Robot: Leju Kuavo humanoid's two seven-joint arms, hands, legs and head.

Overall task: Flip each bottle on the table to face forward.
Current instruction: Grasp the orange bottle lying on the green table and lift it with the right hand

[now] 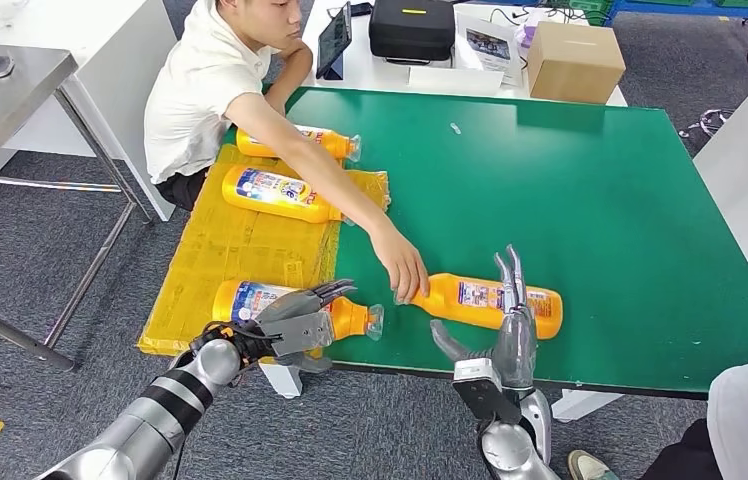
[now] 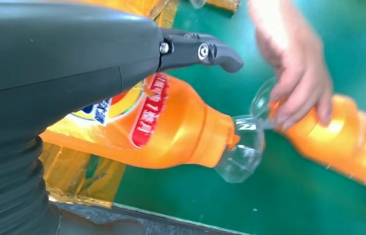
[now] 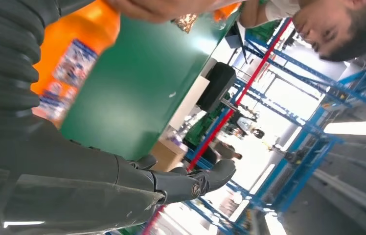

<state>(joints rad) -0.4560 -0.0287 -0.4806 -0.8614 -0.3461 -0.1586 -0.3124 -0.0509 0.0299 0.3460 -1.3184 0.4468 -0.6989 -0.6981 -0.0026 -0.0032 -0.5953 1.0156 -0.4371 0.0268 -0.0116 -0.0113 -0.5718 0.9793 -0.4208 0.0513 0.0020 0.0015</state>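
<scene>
Left hand (image 1: 295,318) fingers extend over a bottle (image 1: 350,318), hold unclear; right hand (image 1: 510,335) released beside bottle 2 (image 1: 495,300), risking collision with the person's hand (image 1: 402,268)

Bright, even overhead light; wrist views motion-blurred, perhaps overexposed toward the background windows.

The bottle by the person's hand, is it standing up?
No, that bottle is lying on its side on the green table, with the person's hand touching its cap end.
</scene>
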